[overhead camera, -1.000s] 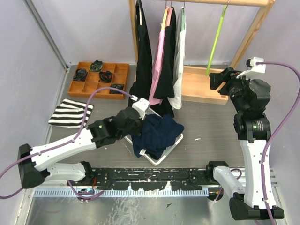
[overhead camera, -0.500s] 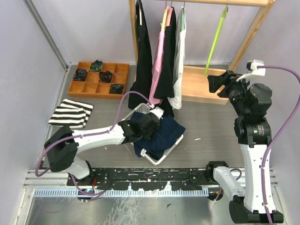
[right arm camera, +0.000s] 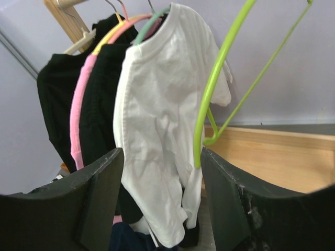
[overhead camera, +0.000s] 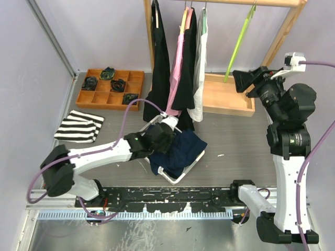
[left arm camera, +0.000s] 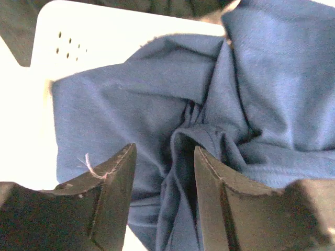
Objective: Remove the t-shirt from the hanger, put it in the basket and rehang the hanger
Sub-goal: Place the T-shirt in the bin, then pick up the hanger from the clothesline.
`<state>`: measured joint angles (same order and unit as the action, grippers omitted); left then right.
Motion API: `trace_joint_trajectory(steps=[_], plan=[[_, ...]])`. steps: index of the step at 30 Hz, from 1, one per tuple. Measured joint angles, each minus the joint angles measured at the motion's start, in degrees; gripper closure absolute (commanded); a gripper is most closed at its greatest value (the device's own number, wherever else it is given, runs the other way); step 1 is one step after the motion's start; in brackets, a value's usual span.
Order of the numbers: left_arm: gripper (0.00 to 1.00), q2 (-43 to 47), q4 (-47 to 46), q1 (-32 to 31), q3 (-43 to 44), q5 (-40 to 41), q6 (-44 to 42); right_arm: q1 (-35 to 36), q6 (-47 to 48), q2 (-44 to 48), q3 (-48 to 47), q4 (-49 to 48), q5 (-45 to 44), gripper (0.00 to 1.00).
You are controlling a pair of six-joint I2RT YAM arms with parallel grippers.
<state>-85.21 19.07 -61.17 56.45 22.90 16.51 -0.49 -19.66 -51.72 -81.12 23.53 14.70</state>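
Quick update: in the last sec the left arm mostly moved down over the basket, and the left gripper (left arm camera: 163, 157) now sits right over the navy t-shirt (overhead camera: 180, 149), jaws apart, nothing pinched afaict. The shirt itself hasn't budged; it's still bunched up in the white basket (overhead camera: 175, 178) on the counter (overhead camera: 235, 157). The right arm lifted and tipped its wrist up at the rack (overhead camera: 285, 36). The right gripper (right arm camera: 161, 157) is wide open and holding nothing, w/ the bare lime hanger (right arm camera: 209, 104) just ahead of it. My read: navy tee is prob the one that came off the lime hanger, so the removal looks basically done and this is tidy-up, or lining up the next one. Counts: 2 arms, 1 basket, 1 navy tee, 1 white tee (right arm camera: 157, 130) on a teal hanger (right arm camera: 149, 26), plus a pink hanger (right arm camera: 78, 104), a yellow hanger (overhead camera: 183, 18) and the lime one, so 4 coloured hangers. Dark garments on the rack: at least 2, can't split them cleanly. Also 1 orange tray (overhead camera: 104, 104) w/ 4 rolled dark bits (overhead camera: 118, 83), and 1 striped cloth (overhead camera: 78, 127).
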Motion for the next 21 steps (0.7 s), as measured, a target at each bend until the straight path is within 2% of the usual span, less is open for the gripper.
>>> trace_joint_trajectory(steps=[4,10,15,20,21], plan=[[0.32,8.17,0.92,0.02,0.02,-0.04,-0.2,0.37,-0.46,-3.13,-3.21,-1.77,1.53,0.34],[0.3,19.34,1.42,0.02,0.0,-1.68,-0.33,6.8,0.11,-9.03,-6.88,-2.8,0.37,0.34],[0.26,27.15,1.42,0.02,-0.02,-2.91,-0.39,17.88,3.17,-15.17,-12.11,-2.19,-6.05,0.34],[0.14,34.29,1.4,0.02,-0.04,-3.06,-0.68,25.73,5.68,-20.59,-17.11,-0.74,-16.28,0.34],[0.08,35.5,1.38,0.02,-0.04,-3.06,-0.87,27.02,6.19,-21.59,-18.23,-0.39,-18.8,0.34]])
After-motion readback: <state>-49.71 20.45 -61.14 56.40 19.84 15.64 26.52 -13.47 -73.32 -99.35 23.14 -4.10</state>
